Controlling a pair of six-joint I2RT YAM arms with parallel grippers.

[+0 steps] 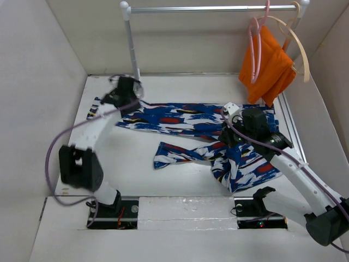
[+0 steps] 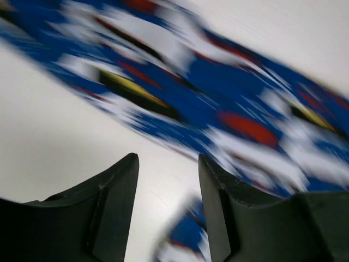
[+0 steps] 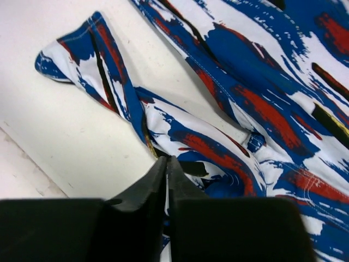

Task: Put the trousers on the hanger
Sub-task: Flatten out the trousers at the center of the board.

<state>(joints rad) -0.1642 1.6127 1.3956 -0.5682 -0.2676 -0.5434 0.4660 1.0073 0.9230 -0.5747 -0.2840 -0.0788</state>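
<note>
- Trousers (image 1: 174, 120) of blue cloth with white, red, black and yellow brush strokes lie spread on the white table (image 1: 131, 164), from its far half to near its near edge at the right.
- One leg runs almost straight from the far left to the right. The other leg bends back toward the near side and ends around the middle of the table. The broad part is bunched at the right.
- The pink hanger (image 1: 251, 41) hangs by its hook at the right end of the rail (image 1: 212, 9), well apart from the trousers and above them.
- An orange cloth (image 1: 270, 63) is draped at that same end of the rail, and a cream hanger (image 1: 297, 41) hangs just beside the pink one.
- The left gripper (image 1: 133, 95) is at the far left, at the end of the straight leg, near the foot of the rail's upright post (image 1: 132, 46).
- In the left wrist view the left gripper (image 2: 166, 161) has a wide gap between its fingers (image 2: 117, 185) and nothing sits in it. Bare table shows under the tips, and the patterned cloth (image 2: 218, 93) runs across just beyond them. That view is blurred.
- The right gripper (image 1: 224, 137) is well above the bunched part at the right, where the two legs meet.
- In the right wrist view the right gripper (image 3: 166, 161) has its fingers (image 3: 142, 188) pressed together, with nothing between them.
</note>
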